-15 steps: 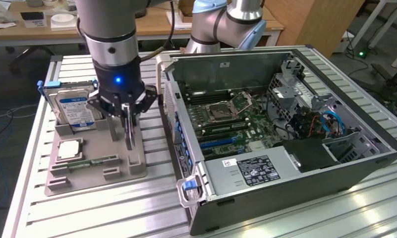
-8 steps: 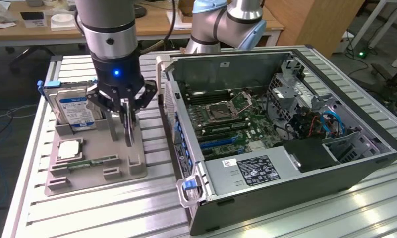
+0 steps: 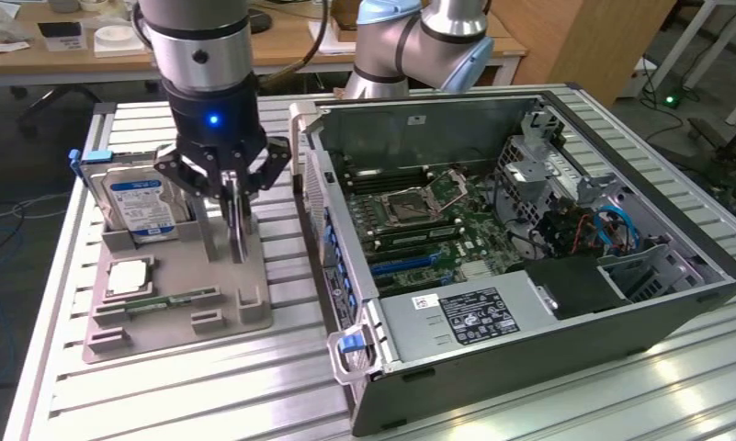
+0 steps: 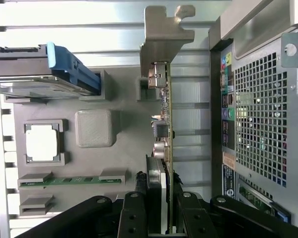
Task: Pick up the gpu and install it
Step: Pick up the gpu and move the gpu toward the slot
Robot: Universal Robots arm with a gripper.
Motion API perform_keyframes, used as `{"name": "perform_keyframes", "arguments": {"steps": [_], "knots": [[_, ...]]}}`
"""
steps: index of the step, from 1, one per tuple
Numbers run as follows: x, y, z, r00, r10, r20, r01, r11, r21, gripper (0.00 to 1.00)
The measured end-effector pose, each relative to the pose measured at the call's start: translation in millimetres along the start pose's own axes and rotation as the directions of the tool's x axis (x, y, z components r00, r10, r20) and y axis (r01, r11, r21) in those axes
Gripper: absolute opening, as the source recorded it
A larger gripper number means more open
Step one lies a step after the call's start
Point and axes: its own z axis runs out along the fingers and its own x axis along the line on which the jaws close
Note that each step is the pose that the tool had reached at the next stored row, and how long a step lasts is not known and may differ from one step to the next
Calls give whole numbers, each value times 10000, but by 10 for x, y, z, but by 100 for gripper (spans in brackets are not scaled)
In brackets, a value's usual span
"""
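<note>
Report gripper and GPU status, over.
Gripper shut on thin black GPU card, pale metal bracket. Card upright at grey parts tray. Silver hard drive alongside, apart.

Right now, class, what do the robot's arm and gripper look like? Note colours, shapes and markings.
The arm is a silver-grey cylinder with black bands and pale blue joint caps. A small blue light glows above the gripper, which is black, with jointed linkage fingers.

The holder [image 3: 209,276] lies on the table [image 3: 196,390], at the exterior view's left of the computer case [image 3: 527,342]. In it, the hard drive [image 3: 141,207] stands behind the processor [image 3: 129,276], with the memory stick [image 3: 172,300] in front. The gpu [image 4: 165,106] stands case-side, in my gripper [image 4: 161,210].
</note>
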Motion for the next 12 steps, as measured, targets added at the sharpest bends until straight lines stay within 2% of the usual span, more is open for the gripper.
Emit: {"name": "perform_keyframes", "arguments": {"steps": [12], "knots": [[-3, 7, -225, 10000, 0, 0, 0, 10000, 3, 28]]}}
